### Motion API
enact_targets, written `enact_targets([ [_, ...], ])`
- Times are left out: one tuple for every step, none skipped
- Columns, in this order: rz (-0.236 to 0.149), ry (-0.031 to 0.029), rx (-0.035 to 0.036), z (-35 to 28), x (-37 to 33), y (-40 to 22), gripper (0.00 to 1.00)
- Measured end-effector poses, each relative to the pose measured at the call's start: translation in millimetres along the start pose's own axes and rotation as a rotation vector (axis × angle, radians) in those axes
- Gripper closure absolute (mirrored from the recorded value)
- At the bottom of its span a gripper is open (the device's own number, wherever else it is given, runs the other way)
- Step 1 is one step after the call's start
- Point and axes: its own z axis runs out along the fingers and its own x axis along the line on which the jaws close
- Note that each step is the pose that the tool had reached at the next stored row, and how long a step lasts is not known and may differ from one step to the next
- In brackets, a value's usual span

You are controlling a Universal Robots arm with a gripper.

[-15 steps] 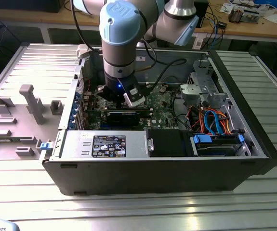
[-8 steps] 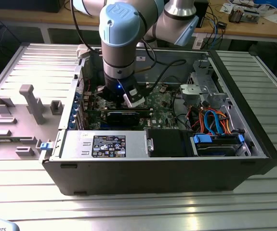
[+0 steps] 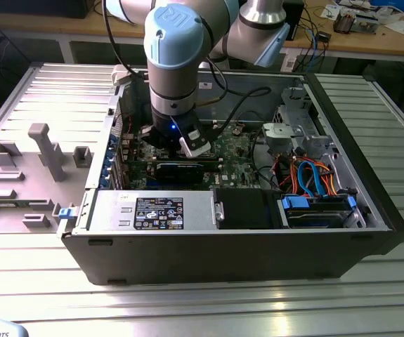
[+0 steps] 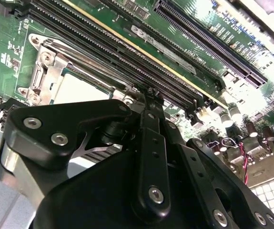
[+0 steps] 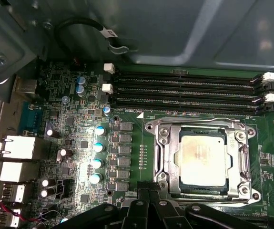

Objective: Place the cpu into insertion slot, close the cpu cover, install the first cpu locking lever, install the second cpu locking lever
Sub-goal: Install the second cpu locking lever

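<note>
Small square silver-topped cpu (image 5: 202, 158) sits flat in the silver-rimmed insertion slot (image 5: 161, 136) on the green motherboard (image 5: 127, 143), thin silvery cpu cover (image 5: 238, 157) framing it, edges square to the memory slots; no long axis. Black pincer (image 5: 148, 193) hovers at the socket's edge, fingers drawn together, empty. Risk, my judgement: levers unlatched, a lever slipping off the fingertips.
</note>
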Motion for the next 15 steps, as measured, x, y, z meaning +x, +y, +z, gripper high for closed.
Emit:
enact_targets([
  [0.0,0.0001,0.0007,-0.2,0.0,0.1,0.89],
  [0.0,0.0,0.0007,-1.1,0.0,0.3,0.89],
  [0.0,-0.0003,0.0001,-3.8,-0.1,1.0,0.89],
  [0.0,0.0,0.0006,-5.8,0.0,1.4,0.89],
  [0.0,0.0,0.0007,-9.1,0.0,2.1,0.89],
  [0.0,-0.0001,0.0006,-12.2,0.0,2.8,0.89],
  [0.0,0.0,0.0007,-13.8,0.0,3.2,0.89],
  [0.0,0.0,0.0007,-15.0,0.0,3.5,0.89],
  [0.0,0.0,0.0007,-16.2,0.0,3.7,0.89],
  [0.0,0.0,0.0006,-16.7,0.0,3.9,0.89],
  [0.0,-0.0002,0.0005,-16.7,0.0,3.9,0.89],
  [0.0,-0.0002,0.0004,-16.7,0.0,3.9,0.89],
  [0.0,-0.0001,0.0005,-16.8,0.0,3.9,0.89],
  [0.0,-0.0001,0.0006,-16.9,0.0,3.9,0.89],
  [0.0,0.0,0.0007,-17.0,0.0,3.9,0.89],
])
